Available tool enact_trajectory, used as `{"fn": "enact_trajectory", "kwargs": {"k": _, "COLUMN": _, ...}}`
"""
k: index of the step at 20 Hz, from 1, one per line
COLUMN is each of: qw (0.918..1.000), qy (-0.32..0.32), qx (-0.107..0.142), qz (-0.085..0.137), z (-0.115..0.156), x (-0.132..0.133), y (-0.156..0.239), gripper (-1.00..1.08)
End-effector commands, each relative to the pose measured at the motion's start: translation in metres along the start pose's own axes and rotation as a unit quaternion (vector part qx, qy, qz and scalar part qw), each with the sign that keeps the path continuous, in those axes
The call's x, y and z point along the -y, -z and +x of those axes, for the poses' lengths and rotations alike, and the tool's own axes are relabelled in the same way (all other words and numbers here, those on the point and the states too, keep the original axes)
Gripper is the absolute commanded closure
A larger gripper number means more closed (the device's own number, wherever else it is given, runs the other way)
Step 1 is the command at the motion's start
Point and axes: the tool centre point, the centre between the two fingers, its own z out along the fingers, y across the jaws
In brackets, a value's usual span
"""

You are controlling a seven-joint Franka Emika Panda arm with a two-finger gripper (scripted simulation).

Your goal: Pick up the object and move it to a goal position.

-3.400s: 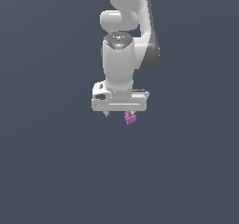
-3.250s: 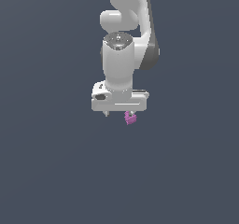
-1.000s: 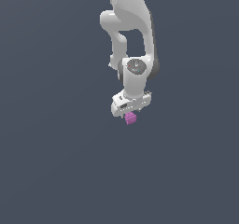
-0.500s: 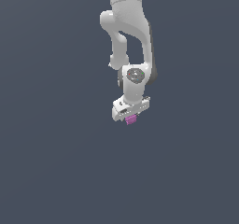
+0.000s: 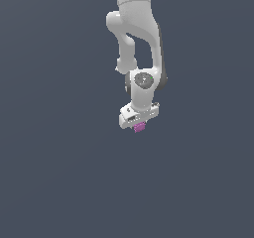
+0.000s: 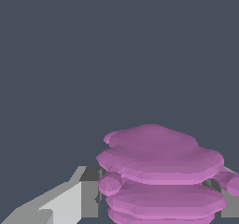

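The object (image 5: 140, 127) is a tiny magenta-purple lumpy piece hanging just under the white hand of my arm in the exterior view. My gripper (image 5: 139, 126) is shut on it; its fingers are mostly hidden by the hand and the piece. In the wrist view the object (image 6: 158, 171) fills the lower middle as stacked, rounded magenta layers, with a grey finger (image 6: 88, 192) pressed against one side and another finger edge (image 6: 228, 204) at the other.
The white arm (image 5: 136, 43) comes down from the top of the exterior view. Around it there is only a uniform dark grey-blue background, with no other objects, edges or goal marker showing.
The arm has swung away from the camera, so the hand looks smaller and turned. The object has stayed in the same place, and the open gripper has come down and closed on it.
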Motion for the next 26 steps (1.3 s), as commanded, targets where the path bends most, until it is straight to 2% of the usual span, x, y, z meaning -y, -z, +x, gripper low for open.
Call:
{"fn": "enact_trajectory", "kwargs": {"k": 1, "qw": 1.0, "qy": 0.0, "qx": 0.001, "qz": 0.0, "z": -0.001, "x": 0.0, "y": -0.001, "gripper": 1.08}}
{"fn": "enact_trajectory", "kwargs": {"k": 8, "qw": 1.0, "qy": 0.0, "qx": 0.0, "qz": 0.0, "z": -0.001, "x": 0.013, "y": 0.002, "gripper": 1.08}}
{"fn": "enact_trajectory", "kwargs": {"k": 19, "qw": 1.0, "qy": 0.0, "qx": 0.001, "qz": 0.0, "z": -0.006, "x": 0.088, "y": 0.013, "gripper": 1.08}}
{"fn": "enact_trajectory", "kwargs": {"k": 26, "qw": 1.0, "qy": 0.0, "qx": 0.001, "qz": 0.0, "z": -0.007, "x": 0.105, "y": 0.015, "gripper": 1.08}}
